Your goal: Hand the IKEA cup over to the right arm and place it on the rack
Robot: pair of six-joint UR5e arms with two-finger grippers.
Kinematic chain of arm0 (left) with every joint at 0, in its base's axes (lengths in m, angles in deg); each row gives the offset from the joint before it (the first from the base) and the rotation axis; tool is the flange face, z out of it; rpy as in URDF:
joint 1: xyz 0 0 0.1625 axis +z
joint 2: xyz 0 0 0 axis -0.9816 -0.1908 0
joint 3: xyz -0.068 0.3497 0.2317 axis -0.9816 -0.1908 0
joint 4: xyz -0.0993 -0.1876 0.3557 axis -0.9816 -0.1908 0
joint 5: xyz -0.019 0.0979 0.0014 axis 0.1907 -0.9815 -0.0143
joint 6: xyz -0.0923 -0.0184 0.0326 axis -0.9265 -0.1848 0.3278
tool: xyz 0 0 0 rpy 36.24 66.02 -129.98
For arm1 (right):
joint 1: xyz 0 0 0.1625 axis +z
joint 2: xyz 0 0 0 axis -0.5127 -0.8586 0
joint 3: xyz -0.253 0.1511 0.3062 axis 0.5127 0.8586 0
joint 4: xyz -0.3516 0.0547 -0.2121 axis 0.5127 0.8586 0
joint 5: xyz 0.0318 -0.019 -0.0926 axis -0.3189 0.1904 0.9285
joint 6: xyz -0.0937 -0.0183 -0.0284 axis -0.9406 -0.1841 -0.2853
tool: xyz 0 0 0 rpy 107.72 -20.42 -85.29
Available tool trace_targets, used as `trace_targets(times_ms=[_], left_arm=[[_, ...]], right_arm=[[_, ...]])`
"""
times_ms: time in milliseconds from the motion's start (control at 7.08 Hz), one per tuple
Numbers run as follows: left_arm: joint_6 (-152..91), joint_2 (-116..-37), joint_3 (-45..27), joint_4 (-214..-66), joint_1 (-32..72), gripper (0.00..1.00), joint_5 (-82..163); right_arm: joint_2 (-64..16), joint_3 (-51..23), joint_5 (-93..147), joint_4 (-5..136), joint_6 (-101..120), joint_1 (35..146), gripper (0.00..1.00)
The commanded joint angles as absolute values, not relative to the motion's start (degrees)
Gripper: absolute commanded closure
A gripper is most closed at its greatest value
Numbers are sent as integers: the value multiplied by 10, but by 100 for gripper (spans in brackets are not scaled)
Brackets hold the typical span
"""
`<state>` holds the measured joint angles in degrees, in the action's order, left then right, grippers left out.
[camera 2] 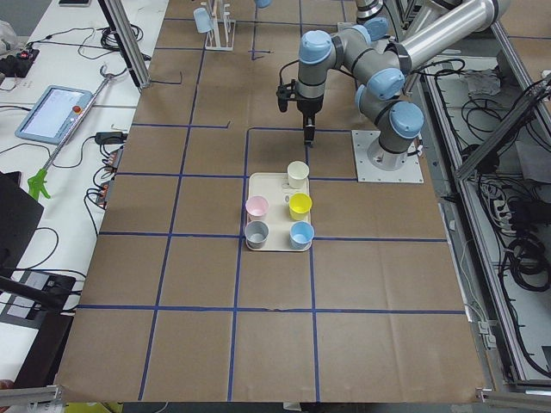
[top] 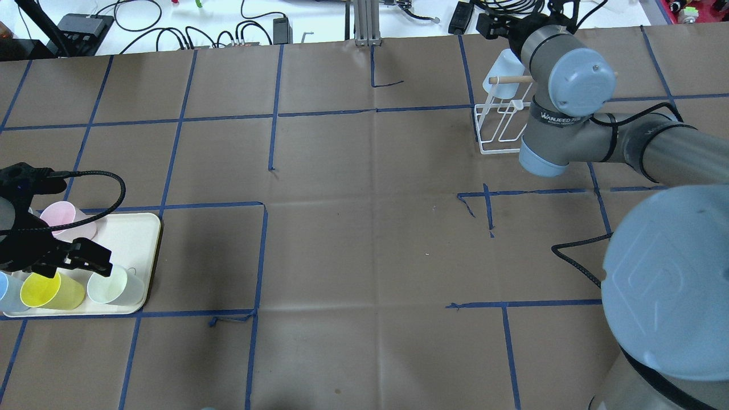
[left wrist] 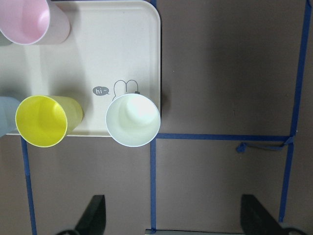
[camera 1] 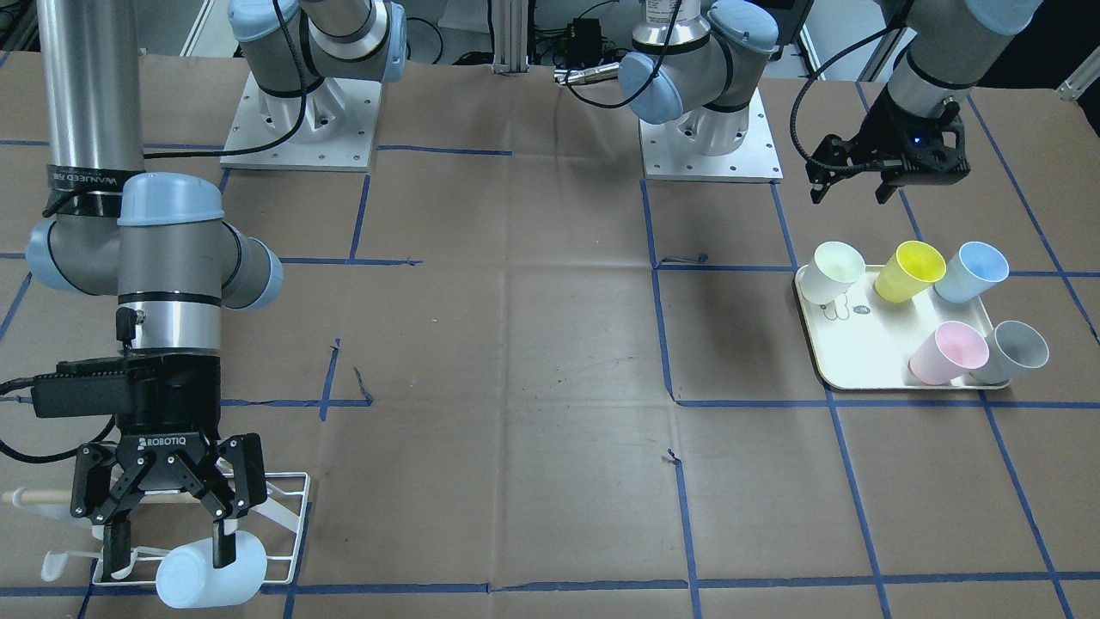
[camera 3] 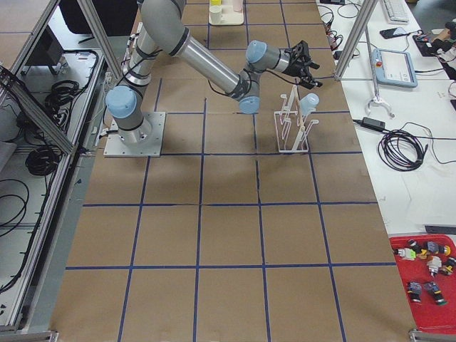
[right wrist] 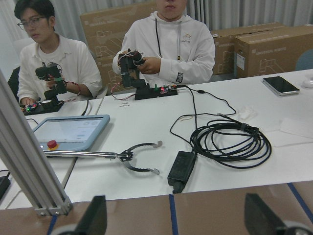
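A pale blue IKEA cup [camera 1: 206, 574] lies mouth-sideways on a prong of the white wire rack [camera 1: 290, 516], under the rack's wooden dowel [camera 1: 34, 496]. My right gripper [camera 1: 169, 543], marked ROBOTIQ, hangs over the rack with its fingers open. One finger [camera 1: 223, 543] overlaps the cup. The right wrist view shows both pads [right wrist: 95, 215] wide apart with nothing between them. My left gripper [camera 1: 849, 194] hovers open above the table just beyond the cream tray [camera 1: 859, 352]. In the left wrist view its fingertips [left wrist: 93, 215] frame bare paper below a pale green cup [left wrist: 133, 120].
The tray [top: 136, 239] holds several cups: pale green [camera 1: 838, 271], yellow [camera 1: 909, 271], blue [camera 1: 971, 271], pink [camera 1: 950, 352] and grey [camera 1: 1014, 352]. Blue tape lines grid the brown paper. Two people sit at a white desk [right wrist: 220, 147] beyond the rack, with cables and a tablet.
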<state>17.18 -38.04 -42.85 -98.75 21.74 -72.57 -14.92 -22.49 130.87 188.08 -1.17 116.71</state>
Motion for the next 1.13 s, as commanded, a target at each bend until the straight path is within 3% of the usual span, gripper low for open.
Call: trace_targets(times_ms=[0,141,565,989], left_arm=[[175,-428,-463,-914,218,5,-711],[176,-452,-467,-888,218,5,-713],[177,-533,-474,-844,220,5,-720],[173,-539,-497,-822,227,5,-759]], right_arm=[[-195,-227,1267,1845,-10,1178,0],[-209,-228,1268,1839,33,1198,0],[-228,-239,1268,1846,433,1256,0],[-238,-276,1274,1910,648,1287,0]])
